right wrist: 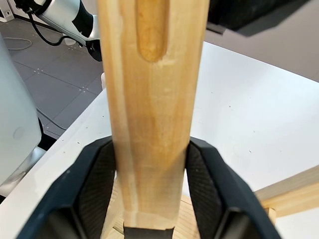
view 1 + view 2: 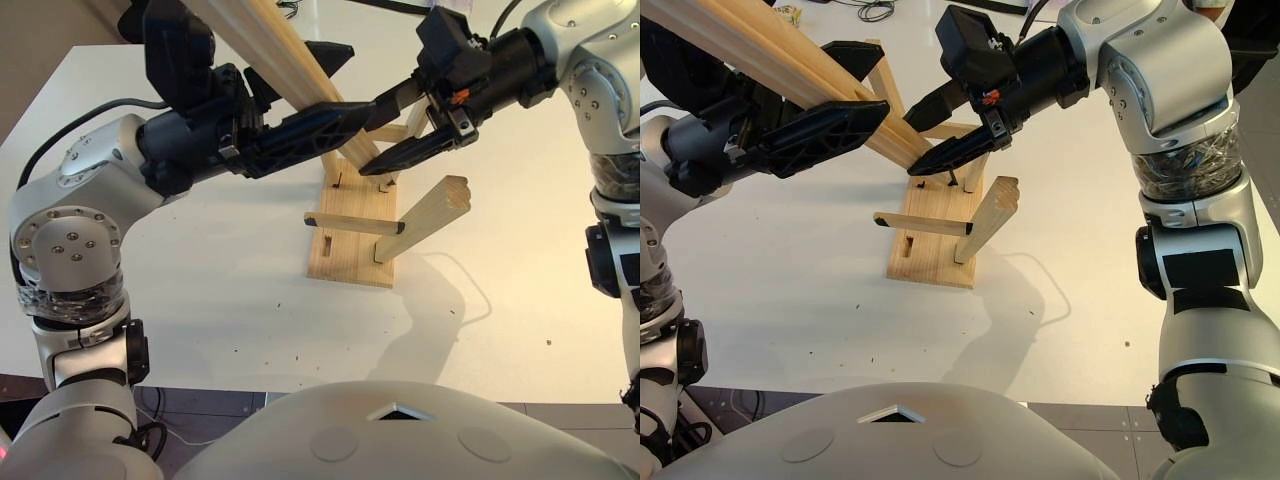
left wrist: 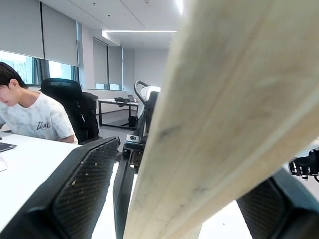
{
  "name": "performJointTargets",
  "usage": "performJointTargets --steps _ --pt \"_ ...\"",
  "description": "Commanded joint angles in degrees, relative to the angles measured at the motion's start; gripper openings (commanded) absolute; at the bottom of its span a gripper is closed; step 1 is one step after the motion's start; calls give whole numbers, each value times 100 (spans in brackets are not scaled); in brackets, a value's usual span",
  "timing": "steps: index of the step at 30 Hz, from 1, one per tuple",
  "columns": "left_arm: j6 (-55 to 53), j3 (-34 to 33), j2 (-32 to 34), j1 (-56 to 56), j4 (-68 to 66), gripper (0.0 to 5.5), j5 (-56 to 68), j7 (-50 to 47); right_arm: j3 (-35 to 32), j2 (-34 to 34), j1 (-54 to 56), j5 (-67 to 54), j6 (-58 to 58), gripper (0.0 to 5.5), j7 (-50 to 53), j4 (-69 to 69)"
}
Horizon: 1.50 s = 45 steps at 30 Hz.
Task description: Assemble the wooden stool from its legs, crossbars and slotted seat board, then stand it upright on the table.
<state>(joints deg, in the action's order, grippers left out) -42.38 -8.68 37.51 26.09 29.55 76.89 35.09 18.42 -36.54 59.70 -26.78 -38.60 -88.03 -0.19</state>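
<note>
The slotted seat board [image 2: 345,265] lies flat on the white table. A short leg [image 2: 430,212] stands tilted in its near right slot, and a crossbar [image 2: 350,222] sticks out of that leg over the board. Another leg [image 2: 885,80] rises at the board's far side. A long leg [image 2: 290,60] slants down from the upper left to the board's far end. My left gripper [image 2: 350,82] is shut on the long leg high up. My right gripper [image 2: 372,138] is shut on the same leg lower down; in the right wrist view its pads [image 1: 94,189] press both sides of the leg [image 1: 152,124].
The white table [image 2: 200,300] has bare room left, right and in front of the board. Its near edge [image 2: 240,385] runs just below. Cables [image 2: 875,8] lie at the far edge. Both arms meet above the board.
</note>
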Motion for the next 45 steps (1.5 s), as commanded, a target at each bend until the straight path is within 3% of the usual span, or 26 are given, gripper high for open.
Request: performJointTargets --steps 1,7,43,45 --pt "-103 -17 26 10 58 344 42 -8 -32 29 163 84 72 206 23 75" --pt "-130 -47 -1 3 49 252 81 -44 -19 63 121 118 86 206 35 48" --pt "-177 -83 150 -247 97 246 -88 195 -76 -2 40 368 354 206 75 -1" --pt "-179 -84 148 -252 99 244 -96 194 -76 45 64 425 422 257 160 70"
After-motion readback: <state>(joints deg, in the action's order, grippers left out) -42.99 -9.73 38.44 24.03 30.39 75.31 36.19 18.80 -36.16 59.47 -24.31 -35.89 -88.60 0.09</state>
